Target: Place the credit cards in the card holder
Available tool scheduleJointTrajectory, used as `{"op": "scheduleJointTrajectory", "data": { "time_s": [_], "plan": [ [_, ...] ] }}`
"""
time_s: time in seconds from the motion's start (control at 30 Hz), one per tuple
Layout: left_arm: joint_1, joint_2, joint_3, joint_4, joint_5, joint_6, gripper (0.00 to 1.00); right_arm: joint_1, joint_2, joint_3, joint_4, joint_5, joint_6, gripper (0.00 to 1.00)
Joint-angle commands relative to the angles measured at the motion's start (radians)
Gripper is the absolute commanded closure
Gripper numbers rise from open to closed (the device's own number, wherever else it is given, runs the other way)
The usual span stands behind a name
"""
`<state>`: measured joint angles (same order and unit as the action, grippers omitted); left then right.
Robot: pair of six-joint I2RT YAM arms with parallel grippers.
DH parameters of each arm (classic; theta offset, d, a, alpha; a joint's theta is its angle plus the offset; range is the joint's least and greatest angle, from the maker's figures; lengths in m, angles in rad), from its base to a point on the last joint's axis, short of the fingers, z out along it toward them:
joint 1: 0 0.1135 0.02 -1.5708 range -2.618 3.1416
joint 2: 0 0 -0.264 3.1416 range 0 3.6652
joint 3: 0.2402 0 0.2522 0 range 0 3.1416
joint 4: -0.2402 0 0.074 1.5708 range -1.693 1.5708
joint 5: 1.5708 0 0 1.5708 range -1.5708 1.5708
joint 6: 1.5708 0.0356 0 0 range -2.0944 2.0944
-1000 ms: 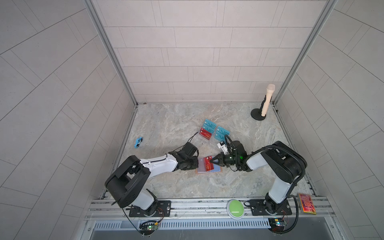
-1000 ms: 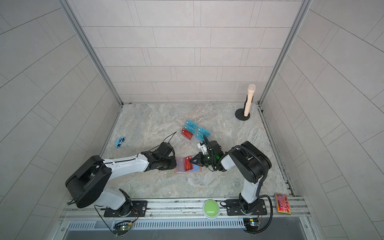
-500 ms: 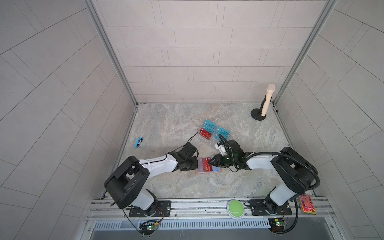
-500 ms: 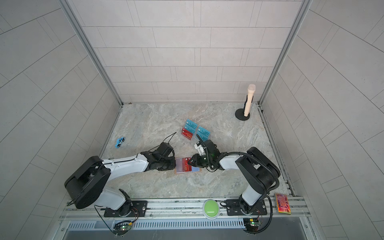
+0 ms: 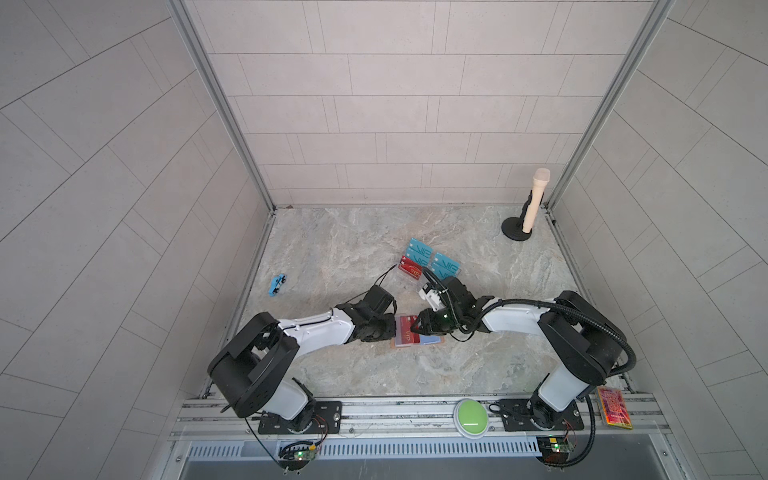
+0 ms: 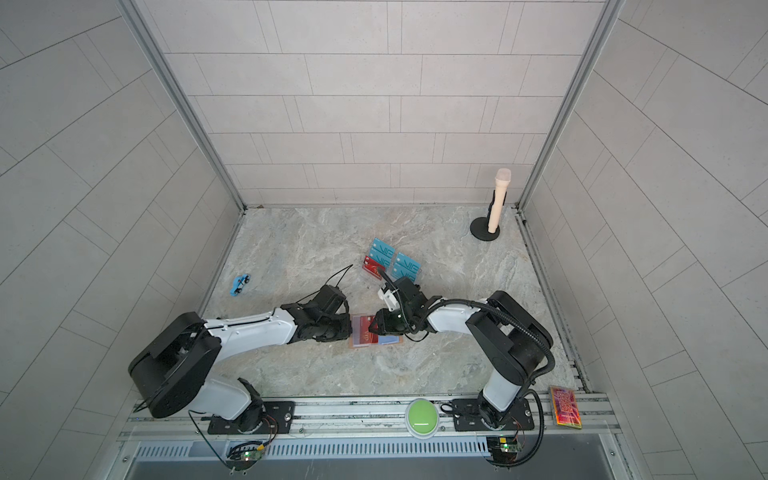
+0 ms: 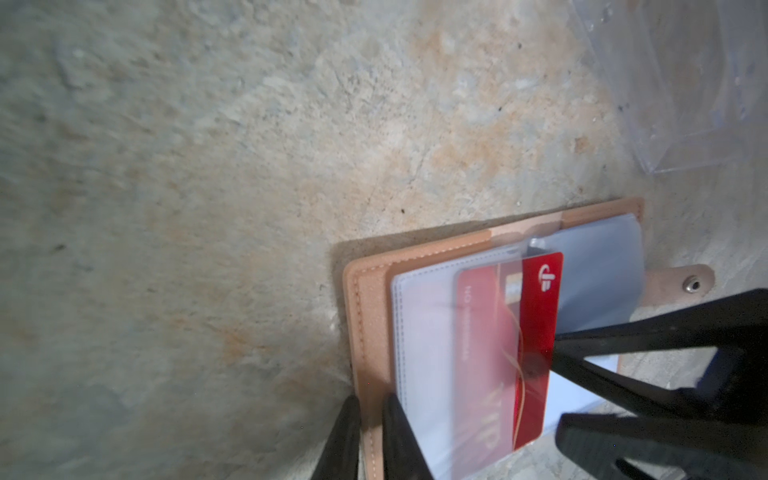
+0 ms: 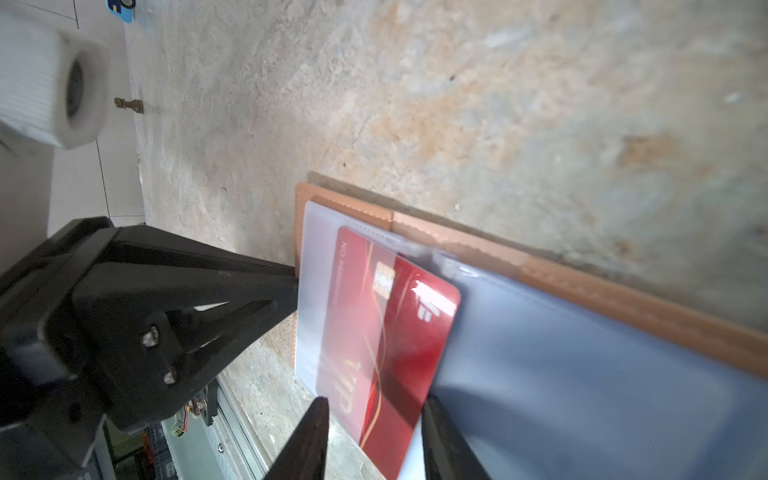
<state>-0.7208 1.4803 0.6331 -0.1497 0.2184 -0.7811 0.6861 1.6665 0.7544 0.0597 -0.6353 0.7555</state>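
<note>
The tan card holder (image 5: 395, 344) (image 6: 353, 344) lies open on the stone floor between my two arms, and its pale-blue pockets show in both wrist views (image 7: 370, 299) (image 8: 582, 286). My left gripper (image 7: 371, 405) (image 5: 390, 330) is shut on the holder's stitched leather edge. A red VIP credit card (image 7: 536, 324) (image 8: 399, 332) (image 5: 405, 332) sits partly inside a translucent pocket, with one end sticking out. My right gripper (image 8: 374, 405) (image 5: 419, 326) stands open around that end, one of its fingers (image 7: 623, 345) against the card's edge. More credit cards, teal (image 5: 419, 253) (image 6: 406, 266) and red (image 5: 410, 268), rest further back.
A clear acrylic stand (image 7: 685, 83) holds the spare cards just behind the right gripper. A beige microphone on a black base (image 5: 532, 203) stands at the back right, and a small blue toy (image 5: 277, 284) lies at the left. A green button (image 5: 471, 415) and an orange patterned slab (image 5: 614, 407) sit on the front rail.
My right gripper, shut on the red card a second ago, has opened. The right arm reached further left and the card went deeper into the pocket. The left gripper kept its hold.
</note>
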Motion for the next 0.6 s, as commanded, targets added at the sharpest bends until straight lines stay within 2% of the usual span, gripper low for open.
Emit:
{"op": "scheduleJointTrajectory", "data": {
  "time_s": [0.0, 0.4, 0.57],
  "plan": [
    [-0.006, -0.008, -0.025, 0.009, 0.006, 0.009, 0.84, 0.03, 0.027, 0.044, -0.064, 0.028, -0.019, 0.6],
    [-0.005, -0.009, -0.028, 0.016, 0.016, 0.018, 0.84, 0.091, 0.087, 0.142, -0.107, 0.038, -0.018, 0.6],
    [-0.005, -0.069, -0.031, -0.049, -0.017, 0.036, 0.83, 0.102, 0.067, 0.143, -0.107, 0.044, -0.002, 0.6]
  ]
}}
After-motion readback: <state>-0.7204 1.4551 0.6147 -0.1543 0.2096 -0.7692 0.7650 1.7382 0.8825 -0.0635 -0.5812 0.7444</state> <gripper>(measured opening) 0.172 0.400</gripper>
